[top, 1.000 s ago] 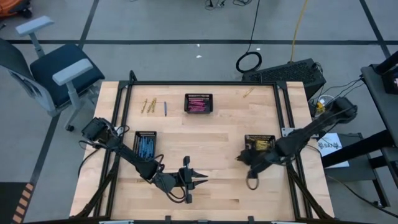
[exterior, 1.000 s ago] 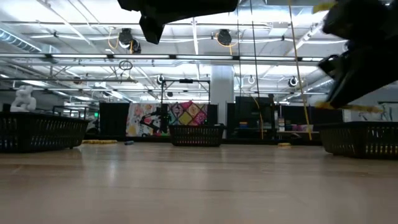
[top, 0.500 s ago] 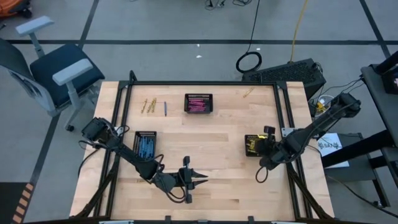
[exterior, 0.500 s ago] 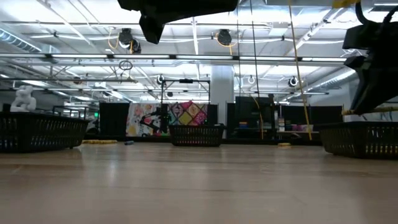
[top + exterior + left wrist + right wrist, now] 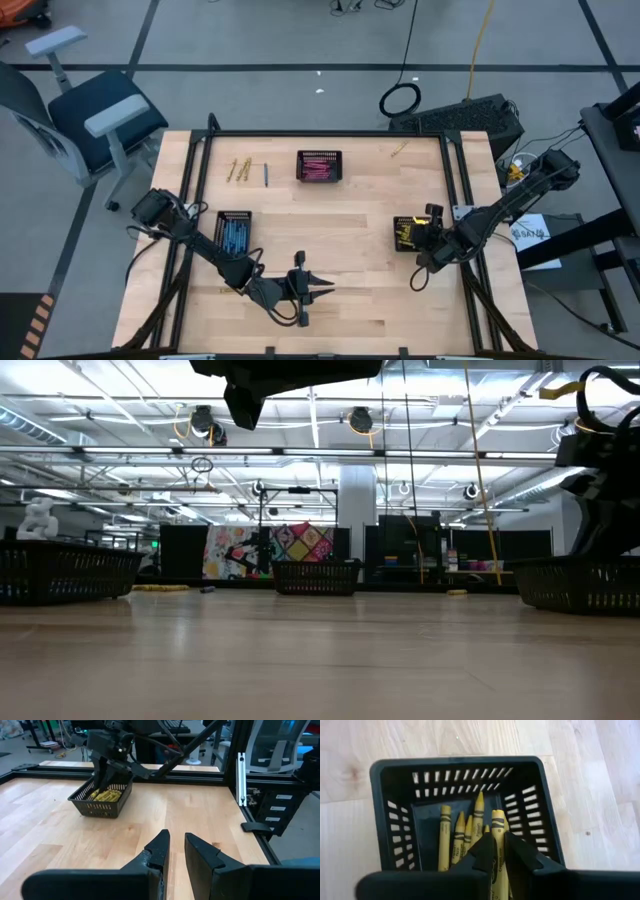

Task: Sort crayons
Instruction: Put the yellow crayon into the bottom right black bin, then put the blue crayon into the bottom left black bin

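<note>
- Left pincer, near edge of the counter, unmoved, fingers slightly apart, empty.
- Right pincer, moved over the yellow basket, clamps one yellow crayon.
- Three baskets.
- Far: five loose crayons.

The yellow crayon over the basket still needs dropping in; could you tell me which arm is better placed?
The right. Its gripper holds the yellow crayon directly above the basket of yellow crayons. The left gripper sits empty at the table's near edge.

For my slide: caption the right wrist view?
Right gripper lowers a yellow crayon into the basket of yellow crayons.
</note>
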Motion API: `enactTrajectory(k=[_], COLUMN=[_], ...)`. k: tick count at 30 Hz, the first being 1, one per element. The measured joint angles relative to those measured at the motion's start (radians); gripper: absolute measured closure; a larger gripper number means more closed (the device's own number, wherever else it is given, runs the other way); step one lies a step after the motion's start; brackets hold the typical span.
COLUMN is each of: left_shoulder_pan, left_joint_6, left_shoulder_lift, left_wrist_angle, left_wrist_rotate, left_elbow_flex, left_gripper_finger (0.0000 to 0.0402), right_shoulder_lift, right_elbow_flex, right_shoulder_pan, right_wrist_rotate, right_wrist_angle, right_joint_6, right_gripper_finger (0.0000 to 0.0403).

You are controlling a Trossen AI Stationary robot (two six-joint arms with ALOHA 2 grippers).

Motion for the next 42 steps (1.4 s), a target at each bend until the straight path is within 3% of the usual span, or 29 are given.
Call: enactTrajectory(k=[10, 14, 16, 18, 19, 23, 26, 29, 33, 38, 42], left_shoulder_pan=[0.0, 0.022, 0.056, 0.11, 0.145, 0.351, 0.529, 0.688, 0.836, 0.958, 1.021], left_joint_6=[-0.009, -0.095, -0.12, -0.203, -0.252, -0.525, -0.709, -0.775, -0.718, -0.67, -0.66], left_shoulder_lift=[0.0, -0.018, -0.072, -0.153, -0.199, -0.341, -0.37, -0.361, -0.304, -0.224, -0.159], left_wrist_angle=[0.002, -0.017, -0.073, -0.199, -0.303, -0.768, -1.084, -1.313, -1.389, -1.326, -1.299], left_wrist_rotate=[-0.027, -0.332, -0.486, -0.543, -0.519, -0.258, -0.131, 0.011, 0.105, 0.169, 0.176], left_elbow_flex=[0.0, 0.0, -0.001, 0.002, 0.002, 0.002, 0.002, -0.002, -0.002, 0.0, 0.0], left_gripper_finger=[0.0343, 0.0343, 0.0343, 0.0343, 0.0343, 0.0343, 0.0343, 0.0338, 0.0304, 0.0241, 0.0221], right_shoulder_lift=[0.0, -0.001, -0.001, 0.009, 0.02, 0.112, 0.203, 0.286, 0.358, 0.395, 0.394], right_elbow_flex=[0.067, 0.155, 0.159, 0.14, 0.126, 0.087, 0.085, 0.084, 0.084, 0.084, 0.084], right_shoulder_pan=[0.0, 0.002, 0.011, 0.018, 0.019, 0.02, 0.02, 0.02, 0.02, 0.02, 0.021], right_wrist_rotate=[0.0, 0.031, 0.087, 0.132, 0.139, 0.134, 0.131, 0.128, 0.075, 0.025, 0.0], right_wrist_angle=[-0.031, 0.082, 0.26, 0.484, 0.587, 0.912, 1.036, 1.108, 1.146, 1.178, 1.188], right_joint_6=[0.034, 0.01, -0.06, -0.142, -0.182, -0.29, -0.325, -0.335, -0.334, -0.331, -0.331], right_gripper_finger=[0.0301, 0.03, 0.0303, 0.0305, 0.0306, 0.0307, 0.0307, 0.0307, 0.0307, 0.0307, 0.0307])
